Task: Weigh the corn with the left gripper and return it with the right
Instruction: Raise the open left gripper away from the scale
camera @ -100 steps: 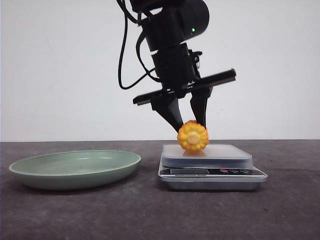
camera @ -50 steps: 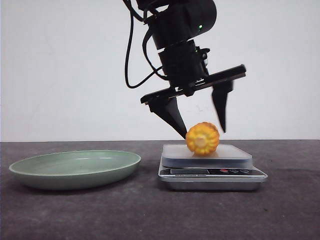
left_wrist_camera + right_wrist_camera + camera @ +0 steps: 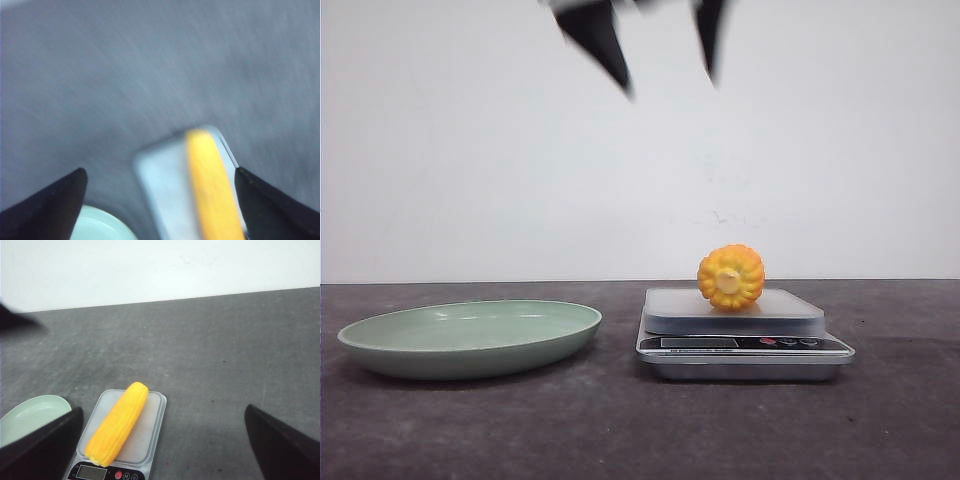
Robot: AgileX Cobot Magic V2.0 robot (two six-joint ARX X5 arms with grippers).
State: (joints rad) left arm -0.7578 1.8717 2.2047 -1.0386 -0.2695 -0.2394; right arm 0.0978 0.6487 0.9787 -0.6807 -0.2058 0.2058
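Note:
The corn (image 3: 731, 276) lies on the platform of a silver kitchen scale (image 3: 780, 312), its pale cut end facing the front camera. In the right wrist view the corn (image 3: 117, 424) is a long yellow cob lying along the scale (image 3: 147, 435). My left gripper (image 3: 670, 85) is open and empty, high above the scale, with only its black fingertips in the front view. The left wrist view is blurred; the left gripper (image 3: 160, 170) is spread wide above the corn (image 3: 212, 190) and the scale (image 3: 162, 190). My right gripper (image 3: 164, 409) is open and empty, high and back from the scale.
A shallow green plate (image 3: 380, 350) sits on the dark table left of the scale. It also shows in the right wrist view (image 3: 25, 415) and the left wrist view (image 3: 100, 227). A white wall stands behind the table.
My left gripper opened, let go of the corn and rose almost out of the front view. The corn rolled slightly right on the scale and now lies free.

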